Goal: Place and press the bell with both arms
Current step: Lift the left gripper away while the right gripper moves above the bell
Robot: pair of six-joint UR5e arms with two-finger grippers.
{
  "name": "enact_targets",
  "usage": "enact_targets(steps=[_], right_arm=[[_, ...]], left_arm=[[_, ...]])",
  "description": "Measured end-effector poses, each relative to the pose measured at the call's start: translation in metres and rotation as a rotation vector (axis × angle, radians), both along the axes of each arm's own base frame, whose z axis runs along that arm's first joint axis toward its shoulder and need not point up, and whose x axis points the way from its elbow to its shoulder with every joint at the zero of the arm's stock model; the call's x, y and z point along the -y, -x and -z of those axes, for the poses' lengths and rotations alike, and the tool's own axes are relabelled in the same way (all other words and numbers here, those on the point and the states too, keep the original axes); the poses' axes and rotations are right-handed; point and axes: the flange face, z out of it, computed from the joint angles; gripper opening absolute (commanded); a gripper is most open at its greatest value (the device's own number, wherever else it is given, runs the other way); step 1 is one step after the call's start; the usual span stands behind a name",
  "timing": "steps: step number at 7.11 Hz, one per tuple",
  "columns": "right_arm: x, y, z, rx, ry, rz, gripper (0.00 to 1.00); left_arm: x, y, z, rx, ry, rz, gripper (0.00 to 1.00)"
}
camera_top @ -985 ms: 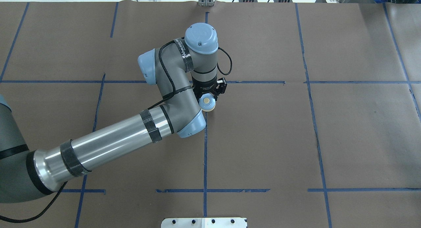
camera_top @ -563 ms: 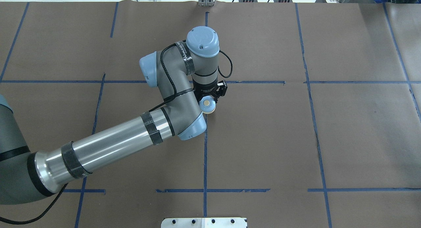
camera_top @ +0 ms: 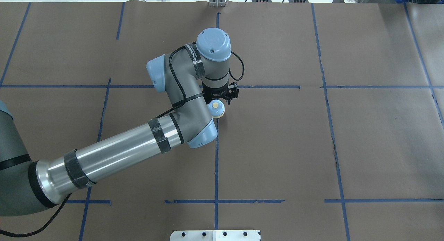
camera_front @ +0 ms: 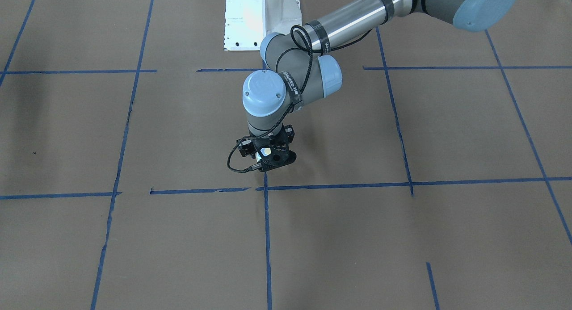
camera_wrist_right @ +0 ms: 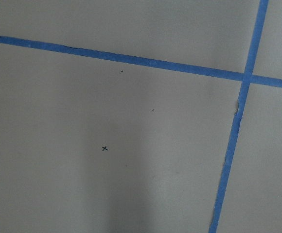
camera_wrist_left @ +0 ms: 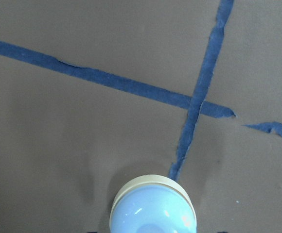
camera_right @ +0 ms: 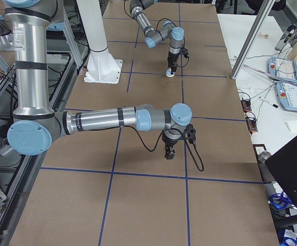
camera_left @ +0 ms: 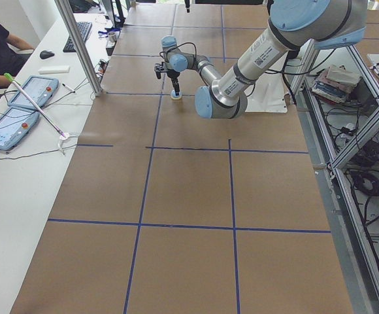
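Observation:
The bell, light blue with a cream button, is between the fingers of my left gripper, just right of the left arm's wrist and beside a blue tape cross. The gripper is opening around the bell. The bell is at or just above the paper; I cannot tell if it touches. It fills the bottom of the left wrist view, with its shadow close under it. It also shows in the side views. My right gripper hangs over the paper far from the bell; I cannot tell whether it is open or shut.
Brown paper with a grid of blue tape covers the table. The white pedestal base stands at the robot's side. A side table with tablets and a metal post lie beyond the far edge.
My left gripper has opened wider around the bell and hardly moved.

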Motion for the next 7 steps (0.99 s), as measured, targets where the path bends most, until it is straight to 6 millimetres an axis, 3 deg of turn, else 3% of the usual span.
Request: enact_targets(steps=[1,2,3,4,5,6,7], right_arm=[[0.004,0.004,0.006,0.008,-0.016,0.005,1.0],[0.009,0.012,0.016,0.031,-0.039,0.006,1.0],[0.013,0.024,0.029,0.064,-0.063,-0.016,1.0],[0.019,0.049,0.05,0.095,-0.075,-0.062,1.0],[0.03,0.085,0.083,0.136,-0.055,-0.137,0.97],[0.042,0.124,0.125,0.174,-0.009,-0.208,0.83],[0.052,0.184,0.176,0.184,0.043,-0.281,0.25]], left_arm=[[0.004,0.018,0.017,-0.033,-0.023,0.018,0.93],[0.009,0.05,0.036,-0.084,-0.058,0.046,0.93],[0.008,0.089,0.043,-0.133,-0.092,0.074,0.93],[0.003,0.128,0.033,-0.163,-0.116,0.096,0.93],[-0.003,0.163,0.008,-0.169,-0.128,0.114,0.93],[-0.008,0.196,-0.024,-0.16,-0.143,0.112,0.93],[-0.014,0.231,-0.054,-0.143,-0.176,0.085,0.93]])
